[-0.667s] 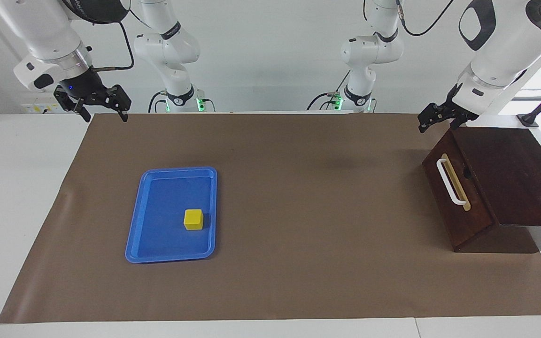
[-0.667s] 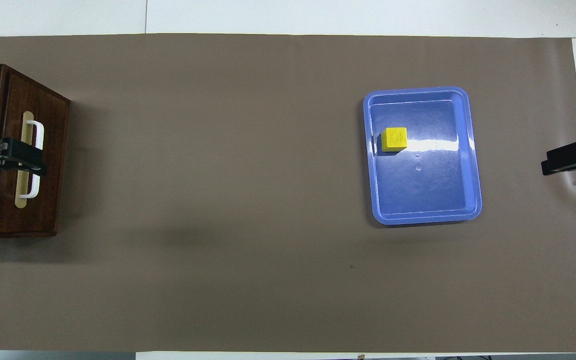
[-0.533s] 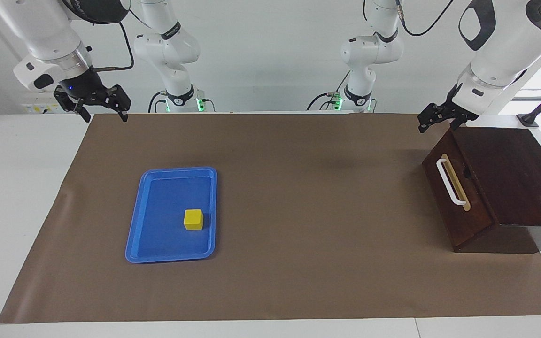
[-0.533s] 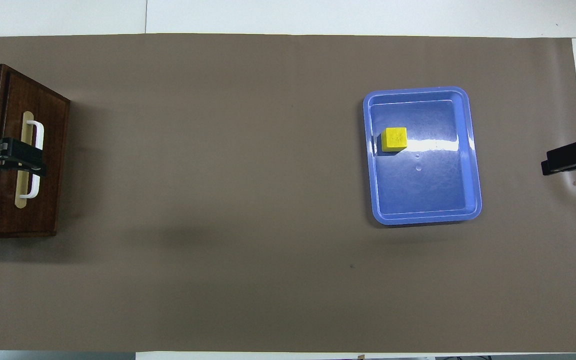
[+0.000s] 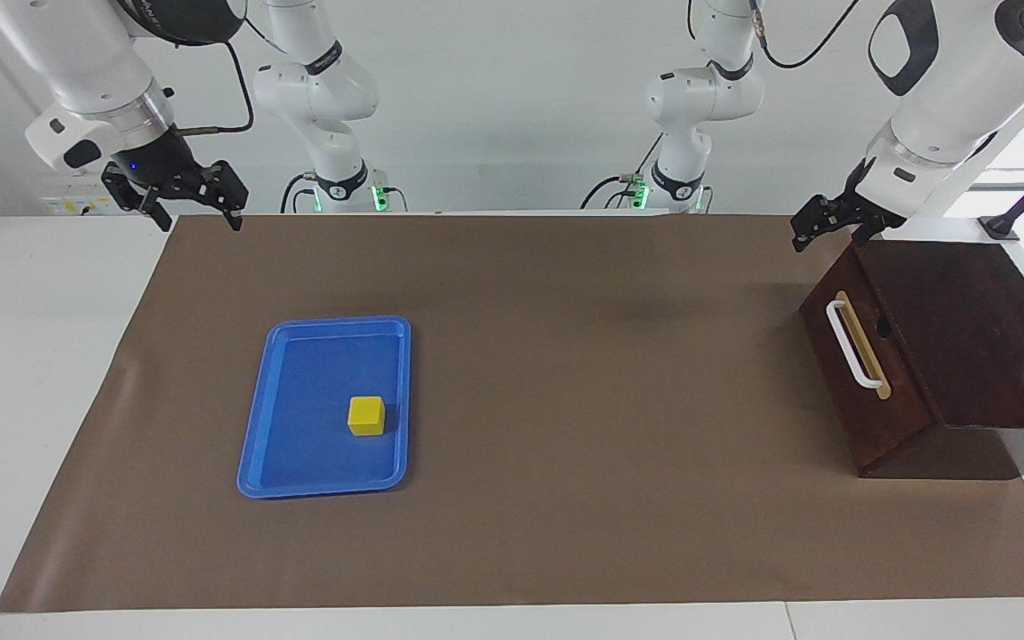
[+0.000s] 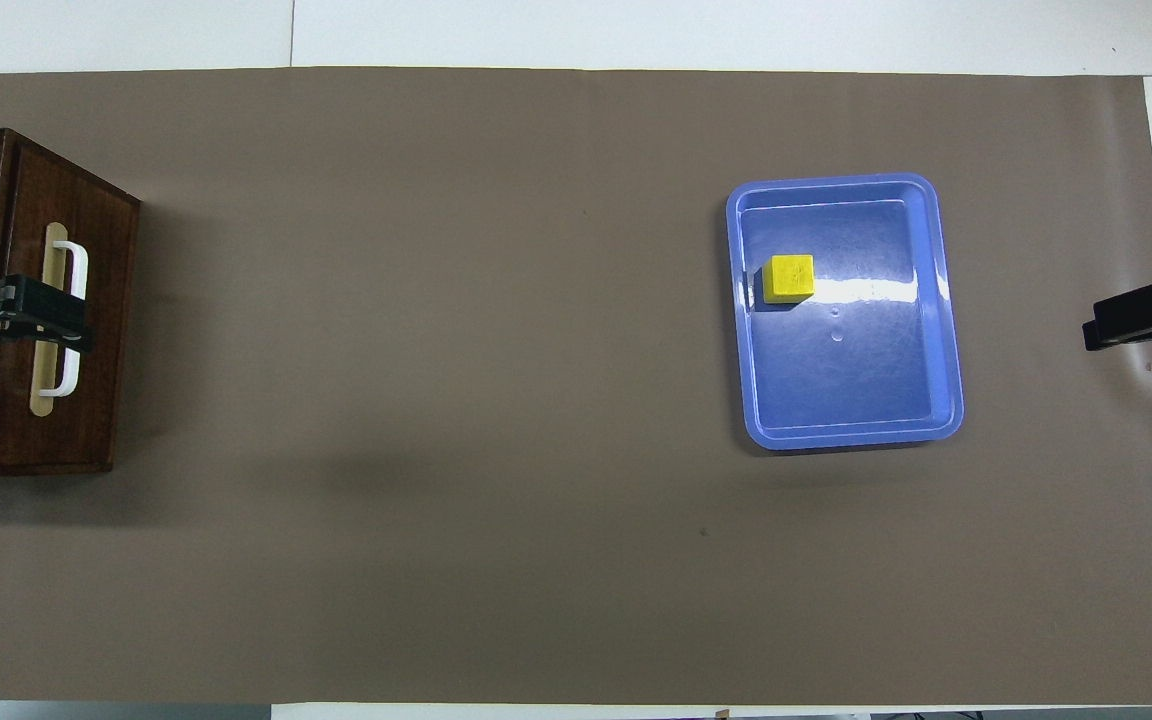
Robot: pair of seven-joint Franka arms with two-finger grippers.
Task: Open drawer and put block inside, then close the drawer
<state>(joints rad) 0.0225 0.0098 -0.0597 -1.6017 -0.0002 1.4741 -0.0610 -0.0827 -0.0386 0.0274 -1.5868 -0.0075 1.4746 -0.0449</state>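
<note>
One small yellow cube [image 5: 366,415] sits in your blue plastic tray [image 5: 299,476] (dark wooden drawer [image 5: 859,356] closed); right gripper [image 5: 194,209] fingers spread, left gripper [image 5: 832,227] fingers unclear

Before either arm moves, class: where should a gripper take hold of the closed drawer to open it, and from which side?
Probably by the white bar handle on the drawer front. The bar stands off its tan strip, so fingers could close across it. Come from in front of the drawer, over the brown mat, since the front faces the table's middle. The left gripper hangs over the handle and seems better placed.
</note>
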